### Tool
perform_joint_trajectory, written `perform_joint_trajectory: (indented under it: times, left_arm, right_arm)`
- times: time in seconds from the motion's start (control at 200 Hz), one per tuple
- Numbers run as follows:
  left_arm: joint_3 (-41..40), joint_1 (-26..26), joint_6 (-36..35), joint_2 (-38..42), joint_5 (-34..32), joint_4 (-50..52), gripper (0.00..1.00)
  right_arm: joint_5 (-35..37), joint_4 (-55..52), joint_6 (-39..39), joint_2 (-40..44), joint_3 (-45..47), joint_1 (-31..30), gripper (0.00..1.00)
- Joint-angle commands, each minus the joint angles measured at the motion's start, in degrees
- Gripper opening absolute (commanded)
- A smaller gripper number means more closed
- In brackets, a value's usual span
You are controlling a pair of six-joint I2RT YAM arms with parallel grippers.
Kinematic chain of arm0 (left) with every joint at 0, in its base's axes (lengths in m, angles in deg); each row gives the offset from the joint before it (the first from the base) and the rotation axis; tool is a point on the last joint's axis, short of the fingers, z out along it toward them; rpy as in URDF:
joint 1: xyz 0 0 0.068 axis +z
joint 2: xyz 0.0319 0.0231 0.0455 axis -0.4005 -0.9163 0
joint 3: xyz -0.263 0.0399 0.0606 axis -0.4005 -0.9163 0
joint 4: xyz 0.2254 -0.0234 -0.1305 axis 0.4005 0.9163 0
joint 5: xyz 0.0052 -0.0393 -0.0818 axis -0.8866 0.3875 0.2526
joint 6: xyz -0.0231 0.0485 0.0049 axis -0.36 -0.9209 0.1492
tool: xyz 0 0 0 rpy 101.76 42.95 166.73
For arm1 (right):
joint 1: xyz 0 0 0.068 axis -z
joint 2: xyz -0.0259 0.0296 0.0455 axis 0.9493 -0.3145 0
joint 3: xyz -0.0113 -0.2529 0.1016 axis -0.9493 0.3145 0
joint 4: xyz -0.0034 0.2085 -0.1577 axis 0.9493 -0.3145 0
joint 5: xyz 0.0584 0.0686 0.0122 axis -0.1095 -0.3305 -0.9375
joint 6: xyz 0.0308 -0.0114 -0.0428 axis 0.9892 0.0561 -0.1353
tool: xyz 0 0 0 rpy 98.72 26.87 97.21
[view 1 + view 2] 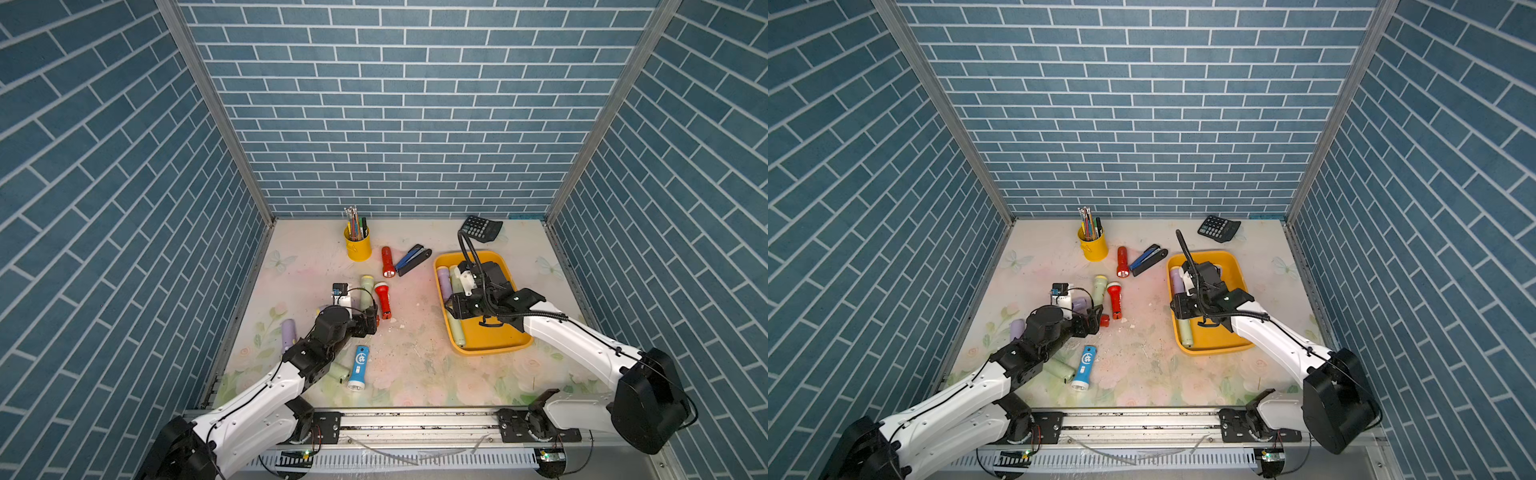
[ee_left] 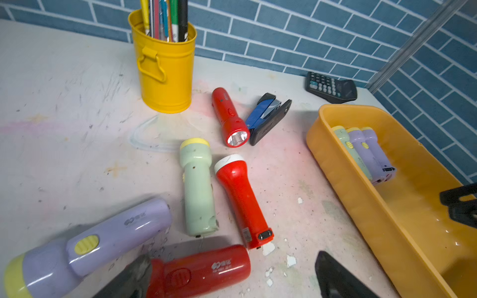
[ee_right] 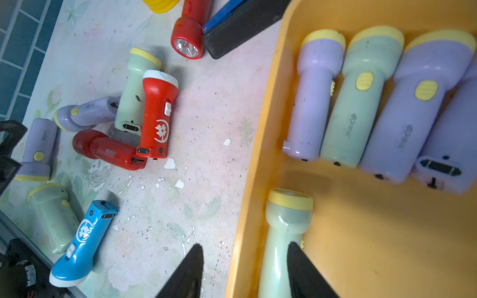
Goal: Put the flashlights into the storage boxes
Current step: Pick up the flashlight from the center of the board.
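Observation:
The yellow storage box (image 1: 490, 349) stands at the right. Several lilac and pale green flashlights (image 3: 361, 98) lie side by side at its far end, and one pale green flashlight (image 3: 284, 224) lies along its wall. My right gripper (image 3: 244, 245) is open, one finger outside the rim and one over that flashlight. Loose on the table are three red flashlights (image 1: 387, 262) (image 1: 382, 299), two pale green ones (image 1: 366, 291), two lilac ones (image 1: 287, 334) and a blue one (image 1: 359, 368). My left gripper (image 2: 232, 256) is open above the dark red flashlight (image 2: 201, 271), beside a lilac one (image 2: 103, 240).
A yellow pen cup (image 1: 357, 245) stands at the back. A blue-and-black stapler (image 1: 413, 259) lies against the far red flashlight. A black calculator (image 1: 481, 227) sits behind the box. Blue brick walls close in three sides. White flakes (image 2: 268, 249) dot the table.

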Motion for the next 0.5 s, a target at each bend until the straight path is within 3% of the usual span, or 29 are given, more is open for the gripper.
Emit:
perform_joint_trajectory:
  times: [0.0,0.17,0.34,0.495]
  left_arm:
    - [2.10,1.12,3.33,0.54,0.82,9.28,0.99]
    - [4.62,4.12,7.11,-0.46,4.39,17.24,0.98]
    - [7.43,12.08,9.52,-3.47,12.40,24.50,0.91]
    - [9.95,14.08,8.83,-5.57,13.40,29.56,0.90]
  right_arm:
    - [0.99,1.31,-5.53,-2.74,-4.80,-2.09,0.54]
    - [0.53,-0.43,-10.33,-8.63,-10.57,-5.11,0.54]
    - [-1.02,-1.12,-12.45,-14.20,-14.74,-6.84,0.54]
    - [-3.06,-1.00,-13.29,-18.16,-17.51,-7.62,0.53]
